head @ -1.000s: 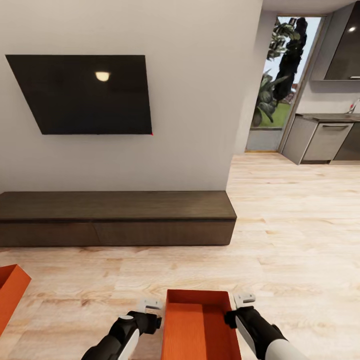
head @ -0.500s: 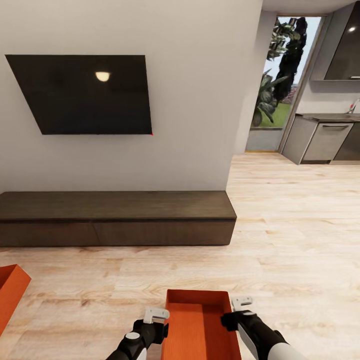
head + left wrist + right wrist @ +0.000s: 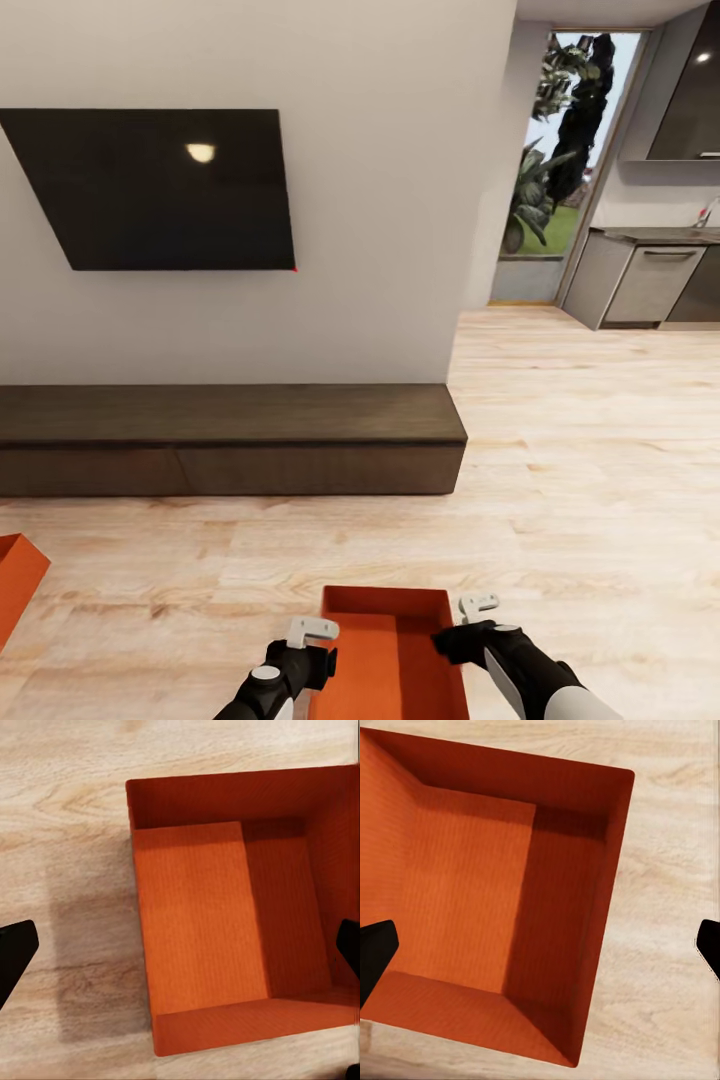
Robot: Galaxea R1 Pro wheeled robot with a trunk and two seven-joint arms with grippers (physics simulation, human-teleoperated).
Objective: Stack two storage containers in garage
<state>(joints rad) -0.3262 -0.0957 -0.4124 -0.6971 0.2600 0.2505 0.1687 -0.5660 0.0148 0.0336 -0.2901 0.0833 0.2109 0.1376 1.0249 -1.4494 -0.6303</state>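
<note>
One orange-red storage container (image 3: 385, 655) stands lidless on the pale wood floor of the living room, at the bottom centre of the head view. My left gripper (image 3: 318, 650) hangs open over the container's left wall (image 3: 142, 945), one fingertip (image 3: 15, 952) above the floor and the other above the container's inside. My right gripper (image 3: 462, 635) is open too and straddles the opposite wall (image 3: 600, 907) the same way. Both grippers (image 3: 180, 949) (image 3: 540, 945) hold nothing. A corner of the second storage container (image 3: 14, 585) shows at the left edge.
A long dark low cabinet (image 3: 230, 440) runs along the grey wall under a black TV (image 3: 150, 190). To the right the wood floor (image 3: 580, 480) leads to a kitchen with grey units (image 3: 650, 280) and a glazed door (image 3: 560, 150).
The scene in the head view has shifted a little to the left. My left gripper closed in on the container's left wall, and my right gripper moved inward over its right wall.
</note>
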